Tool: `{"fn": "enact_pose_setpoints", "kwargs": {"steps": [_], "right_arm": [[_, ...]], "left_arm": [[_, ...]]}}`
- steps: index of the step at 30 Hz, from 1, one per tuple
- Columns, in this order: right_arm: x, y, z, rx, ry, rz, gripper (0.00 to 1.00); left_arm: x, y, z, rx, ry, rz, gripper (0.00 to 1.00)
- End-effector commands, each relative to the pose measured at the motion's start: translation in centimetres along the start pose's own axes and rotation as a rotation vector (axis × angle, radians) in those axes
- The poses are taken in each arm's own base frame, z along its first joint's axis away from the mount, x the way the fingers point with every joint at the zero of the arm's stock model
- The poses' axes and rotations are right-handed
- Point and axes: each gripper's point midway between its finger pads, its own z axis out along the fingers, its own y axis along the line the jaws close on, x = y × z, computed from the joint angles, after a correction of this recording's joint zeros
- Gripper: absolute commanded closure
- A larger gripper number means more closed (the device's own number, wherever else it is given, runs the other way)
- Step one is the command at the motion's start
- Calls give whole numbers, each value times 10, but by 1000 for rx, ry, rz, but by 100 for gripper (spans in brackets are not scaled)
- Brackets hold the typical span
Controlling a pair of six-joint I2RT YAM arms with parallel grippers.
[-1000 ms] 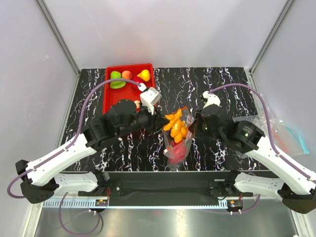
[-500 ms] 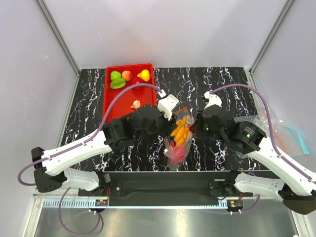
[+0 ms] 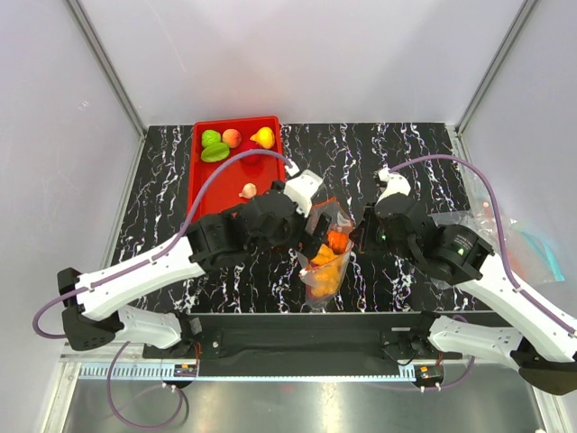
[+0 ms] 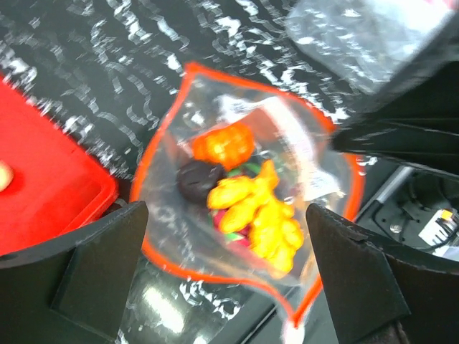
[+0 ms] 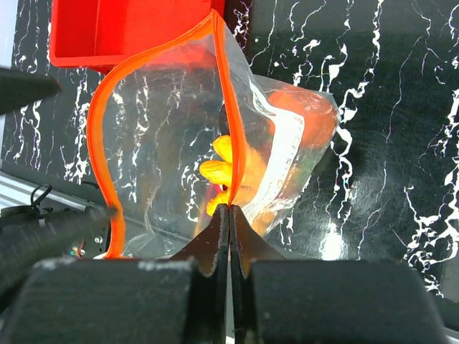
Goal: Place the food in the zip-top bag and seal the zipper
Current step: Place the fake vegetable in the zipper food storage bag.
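Note:
The zip-top bag (image 3: 326, 266) stands near the table's front middle with its mouth open upward. My right gripper (image 5: 229, 208) is shut on the zipper (image 5: 107, 143), pinching one side of the orange-red rim. My left gripper (image 4: 228, 244) hangs open right above the mouth, with nothing between its fingers. Inside the bag lie an orange piece (image 4: 224, 143), a dark purple piece (image 4: 199, 179) and a knobbly yellow piece (image 4: 269, 222), with red and green bits under them. More food stays on the tray: green (image 3: 213, 152), peach (image 3: 232, 137) and yellow (image 3: 263, 137).
The shallow red tray (image 3: 203, 185) sits at the back left, with a small pale piece (image 3: 248, 190) near its front end. A blue-tinted clear bag (image 3: 523, 239) lies at the right edge of the table. The left arm's body (image 3: 252, 225) leans across the tray's front.
My left arm moved a little right from beside the bag's mouth to above it and its jaws opened; the yellow piece it carried now lies inside the bag. The right gripper kept its hold.

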Motion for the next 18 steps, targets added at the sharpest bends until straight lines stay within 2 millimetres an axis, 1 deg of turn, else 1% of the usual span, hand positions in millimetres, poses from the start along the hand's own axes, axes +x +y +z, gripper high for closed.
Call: {"fn": "enact_pose_setpoints", "kwargs": {"steps": [1,2,4,5,6,7,12,13,14,15,16,17,18], "right_arm": [[-14,2,-7,-12,-53,35,100],[-14,2,-8,-11,-54,38,100],[-13,2,-7,-9,-50,36,100],[-13,1,-6,-7,-50,36,100],[-13,2,-6,-10,-51,38,100],[-12,2,-5,-10,-48,37,100],[-9,0,-1,1,-42,42,100],[-9,0,-1,2,-44,44,100],[-7,-1,0,6,-39,44,100],[-7,-1,0,6,-39,46,100],[-7,-1,1,9,-39,46,100],[-6,-3,2,18,-37,52,100],[-5,-3,3,19,-34,55,100]], "left_arm": [[-18,26,-16,-116,-29,-86,1],[-16,33,-15,-138,-19,-111,1],[-9,38,-12,-135,8,-138,1],[-7,46,-10,-150,16,-175,2],[-6,48,-8,-145,18,-195,3],[-3,52,-4,-133,33,-218,6],[6,47,13,-70,75,-243,13],[11,43,18,-44,99,-242,15],[12,44,22,-41,104,-250,17],[11,43,24,-26,101,-253,29],[17,39,28,0,117,-257,35],[17,39,30,11,116,-266,43],[16,38,33,29,106,-272,54]]}}
